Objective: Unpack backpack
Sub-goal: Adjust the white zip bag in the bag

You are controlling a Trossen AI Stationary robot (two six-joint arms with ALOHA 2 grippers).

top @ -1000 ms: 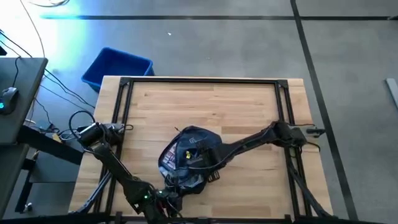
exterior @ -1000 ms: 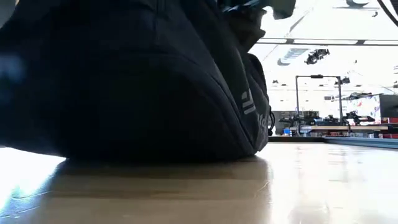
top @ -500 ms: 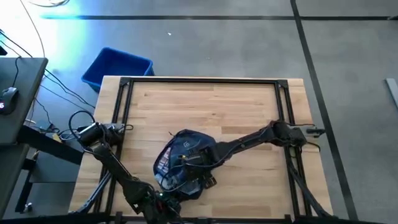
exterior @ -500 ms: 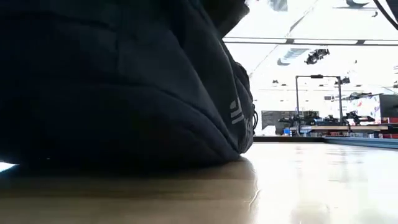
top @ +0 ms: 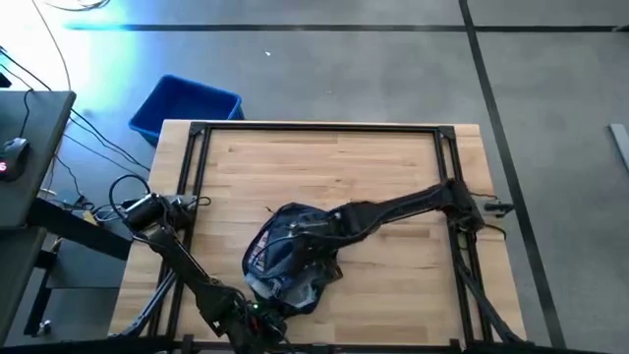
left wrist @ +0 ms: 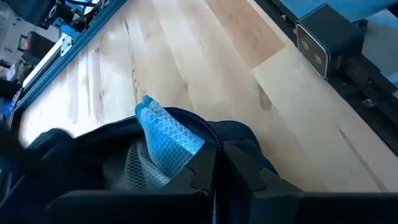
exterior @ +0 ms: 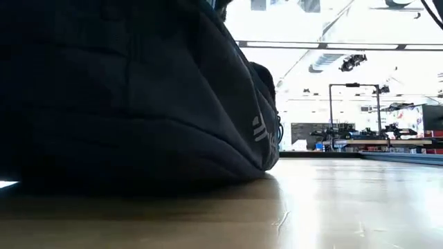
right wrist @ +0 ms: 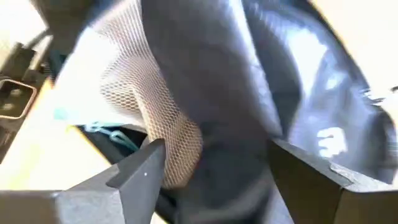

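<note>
R gripper (top: 307,239) reached into backpack (top: 291,258), fingers (right wrist: 134,171) apart, fabric and mesh between them. L gripper (top: 257,317) at backpack's near edge, clamped on fabric. Backpack lay open at table (top: 393,285) front-centre, just left of middle. Blue bin (top: 184,104) off table's far-left corner.

Both arms are dark, nearly black, built of slim tube-like links joined by thicker rounded joints. The left arm (top: 177,258) has a bulky cylindrical joint with loose black cables looping off it, and small green and red lights glow near its far end. The right arm (top: 403,208) shows a blocky joint housing with thin black cables trailing from it. The right hand (right wrist: 217,171) has two flat, angular fingers (right wrist: 134,171) in matte dark grey with straight bevelled edges. The left hand (left wrist: 214,171) looks black and angular, with a narrow seam down its middle.
</note>
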